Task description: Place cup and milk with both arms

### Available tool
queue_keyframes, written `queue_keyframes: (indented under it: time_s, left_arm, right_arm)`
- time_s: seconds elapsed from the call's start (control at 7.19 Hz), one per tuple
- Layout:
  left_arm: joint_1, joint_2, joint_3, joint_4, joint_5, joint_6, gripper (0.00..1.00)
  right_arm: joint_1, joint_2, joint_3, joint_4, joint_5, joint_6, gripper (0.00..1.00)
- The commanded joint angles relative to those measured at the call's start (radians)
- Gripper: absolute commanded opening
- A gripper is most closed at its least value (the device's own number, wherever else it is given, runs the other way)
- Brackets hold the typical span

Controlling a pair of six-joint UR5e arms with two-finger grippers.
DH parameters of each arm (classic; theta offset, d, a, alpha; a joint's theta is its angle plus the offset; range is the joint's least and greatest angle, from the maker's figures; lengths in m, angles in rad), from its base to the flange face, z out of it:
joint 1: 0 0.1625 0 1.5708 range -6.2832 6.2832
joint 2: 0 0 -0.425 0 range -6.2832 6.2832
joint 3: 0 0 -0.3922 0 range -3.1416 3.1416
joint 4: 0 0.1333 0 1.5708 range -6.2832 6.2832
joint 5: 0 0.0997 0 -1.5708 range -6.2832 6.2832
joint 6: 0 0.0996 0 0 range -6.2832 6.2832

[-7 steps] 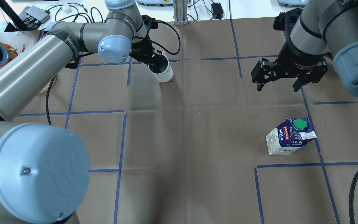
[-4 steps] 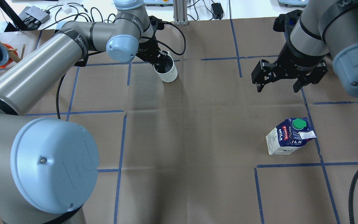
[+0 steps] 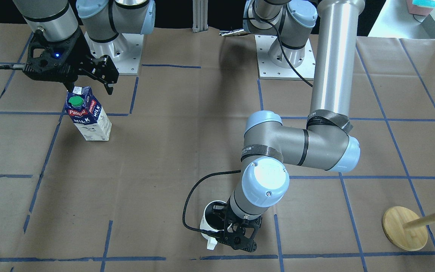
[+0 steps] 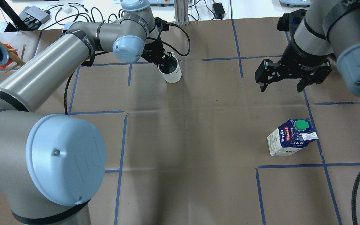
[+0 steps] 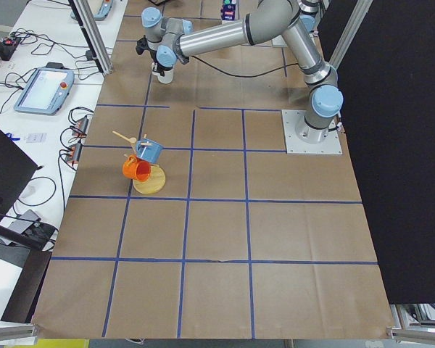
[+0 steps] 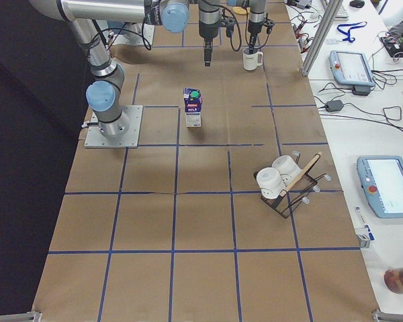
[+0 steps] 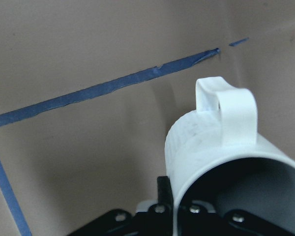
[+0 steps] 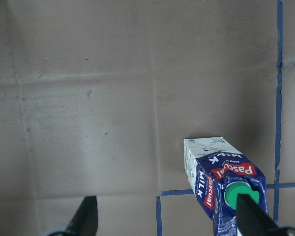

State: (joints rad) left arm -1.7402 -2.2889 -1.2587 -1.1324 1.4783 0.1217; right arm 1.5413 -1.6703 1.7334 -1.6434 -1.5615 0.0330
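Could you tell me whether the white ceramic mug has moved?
Yes: in the overhead view, the white ceramic mug moved rightward, away from the vertical blue tape line.

Glossy cup (image 4: 174, 75), matt brown paper (image 4: 198, 131)

Bright, even overhead light, soft shadows (left wrist view slightly blurred).

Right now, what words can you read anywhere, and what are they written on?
"Pascual": on the red band of the milk carton.
"MILK": white letters on the carton's navy top.
Small print under it on the carton: too small to read.
White writing on the black strap round the left arm: too blurred to read.
White print on the right claw: too small to read.
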Motion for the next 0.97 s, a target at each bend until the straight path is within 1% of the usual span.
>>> queue_keyframes:
  time_s: [0.0, 0.14, 0.28, 0.42, 0.56, 0.7, 0.83]
  left_arm:
    - [-0.001, 0.002, 0.002, -0.004, 0.0, 0.004, 0.8]
    - [-0.001, 0.008, 0.001, -0.004, 0.002, 0.0, 0.83]
    - [-0.004, 0.031, 0.001, -0.01, 0.002, -0.001, 0.92]
    - [-0.004, 0.072, 0.004, -0.053, 0.002, -0.001, 0.99]
    - [0.008, 0.138, 0.008, -0.125, 0.01, -0.001, 0.99]
    - [0.024, 0.216, 0.002, -0.221, 0.013, 0.001, 0.99]
    - [0.034, 0.285, -0.004, -0.336, 0.051, 0.003, 0.99]
  right_arm:
    - [-0.006, 0.0, 0.0, -0.003, -0.002, -0.017, 1.0]
    - [-0.012, 0.0, 0.0, -0.006, -0.014, -0.086, 1.0]
    - [-0.057, -0.003, 0.002, -0.004, -0.015, -0.143, 1.0]
    - [-0.154, -0.009, 0.006, 0.01, -0.015, -0.207, 1.0]
    - [-0.243, -0.031, 0.033, 0.02, -0.014, -0.291, 1.0]
    - [-0.248, -0.084, 0.09, 0.007, -0.005, -0.286, 1.0]
    - [-0.247, -0.15, 0.154, 0.001, 0.004, -0.25, 1.0]
